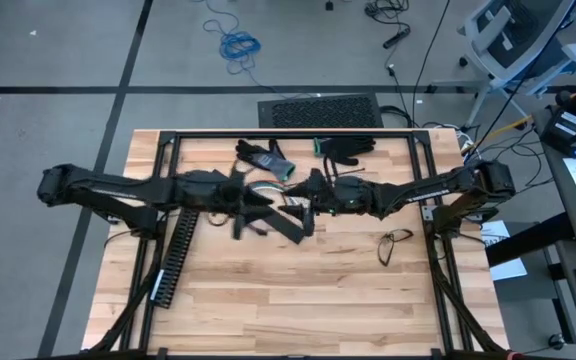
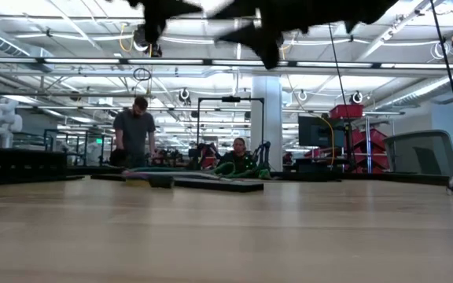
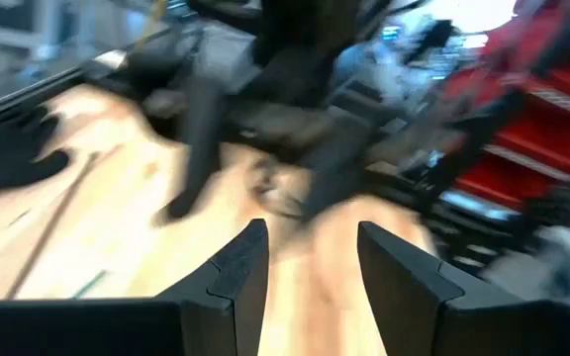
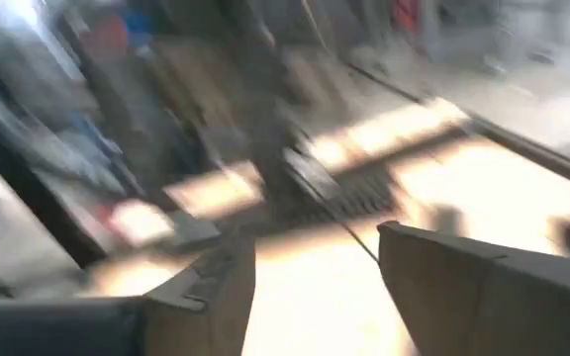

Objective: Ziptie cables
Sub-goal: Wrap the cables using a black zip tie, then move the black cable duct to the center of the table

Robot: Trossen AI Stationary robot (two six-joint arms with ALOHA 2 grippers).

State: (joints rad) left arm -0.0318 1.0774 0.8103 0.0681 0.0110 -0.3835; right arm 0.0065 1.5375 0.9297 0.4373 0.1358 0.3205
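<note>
From the high view I had both arms stretched in over the middle of the wooden surface [image 1: 298, 290], meeting near its centre. My left tool [image 1: 253, 205] sat just left of centre and my right tool [image 1: 303, 195] just beside it, the two nearly touching. In the left wrist view the left tool's fingers [image 3: 240, 272] stood apart with bare wood between them and nothing held. The right wrist view showed the right tool's fingers [image 4: 216, 282] likewise parted around empty air, so both were open.

The cables [image 1: 268, 188] were hard for me to pick out; I thought I saw a pale loop of wire under the two tools, but the arms covered most of it, so I could not say how they lay.

A pair of dark gloves [image 1: 265, 156] lay toward the far edge, a long black slotted duct [image 1: 176, 255] ran along the left side, and eyeglasses [image 1: 396, 240] rested to the right.

In the low view, two people [image 2: 136, 130] showed in the room behind.
</note>
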